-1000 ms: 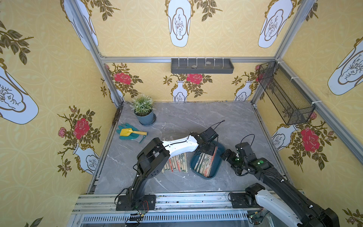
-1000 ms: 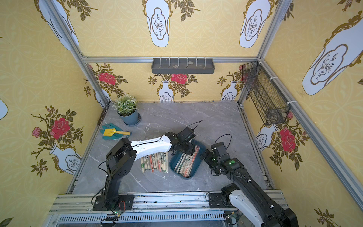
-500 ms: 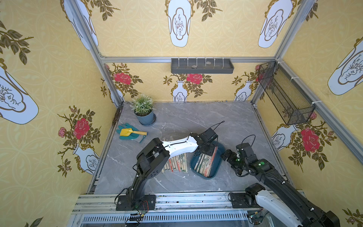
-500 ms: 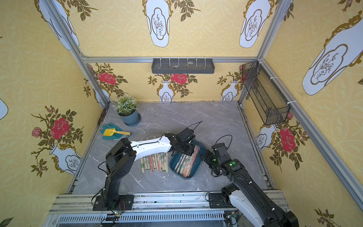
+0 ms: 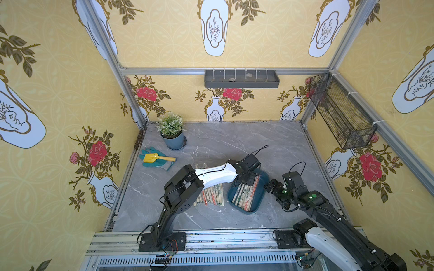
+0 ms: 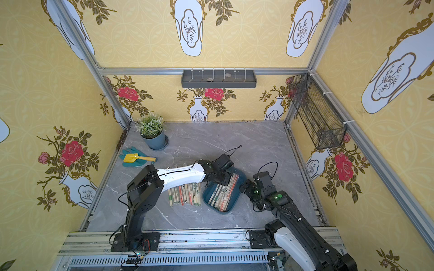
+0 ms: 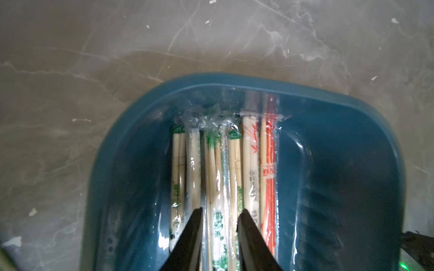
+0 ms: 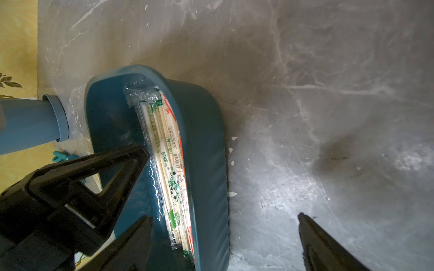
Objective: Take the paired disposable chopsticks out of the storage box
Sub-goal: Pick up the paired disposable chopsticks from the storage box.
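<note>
Many glossy-sleeved chopsticks (image 7: pixel 250 152) in ribbed teal box (image 7: pixel 340 152); left end effector (image 7: pixel 221 209) straddles one, grip unclear; right end effector (image 8: pixel 223 215) gapes.

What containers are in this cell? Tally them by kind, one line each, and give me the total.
storage box: 1
grey divided wall shelf: 1
black wire-mesh basket: 1
plant pot: 1
Total: 4
</note>
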Controlling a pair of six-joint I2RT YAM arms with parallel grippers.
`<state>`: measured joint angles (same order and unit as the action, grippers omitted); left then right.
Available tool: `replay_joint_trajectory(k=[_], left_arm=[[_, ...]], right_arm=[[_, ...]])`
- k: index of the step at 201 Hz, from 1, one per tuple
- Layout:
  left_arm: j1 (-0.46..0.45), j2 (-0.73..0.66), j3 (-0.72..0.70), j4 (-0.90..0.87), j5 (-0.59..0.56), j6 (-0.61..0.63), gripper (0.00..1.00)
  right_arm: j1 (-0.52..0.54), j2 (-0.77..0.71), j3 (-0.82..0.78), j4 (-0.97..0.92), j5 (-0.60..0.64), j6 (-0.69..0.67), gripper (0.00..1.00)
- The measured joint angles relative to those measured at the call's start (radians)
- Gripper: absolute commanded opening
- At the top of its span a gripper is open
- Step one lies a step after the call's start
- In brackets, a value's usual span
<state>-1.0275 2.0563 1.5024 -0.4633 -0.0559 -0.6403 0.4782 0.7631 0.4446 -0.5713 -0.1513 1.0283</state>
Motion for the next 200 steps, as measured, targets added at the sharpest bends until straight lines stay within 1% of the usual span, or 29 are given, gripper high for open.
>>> replay_joint_trajectory(k=[29,63,124,200], left_arm=[[0.0,0.014,0.005,-0.015,-0.024,0.0,0.27],[0.0,0.024,0.006,-0.026,-0.041,0.004,0.23],[0.0,0.035,0.006,-0.031,-0.041,0.004,0.19],[0.0,0.047,0.003,-0.031,-0.037,0.004,0.18]], right_arm=[[0.0,0.007,-0.002,0.001,0.0,0.0,0.97],[0.0,0.015,-0.002,0.004,-0.003,-0.001,0.97],[0.0,0.026,-0.002,0.005,-0.006,-0.001,0.97],[0.0,0.037,-0.002,0.006,-0.007,-0.005,0.97]])
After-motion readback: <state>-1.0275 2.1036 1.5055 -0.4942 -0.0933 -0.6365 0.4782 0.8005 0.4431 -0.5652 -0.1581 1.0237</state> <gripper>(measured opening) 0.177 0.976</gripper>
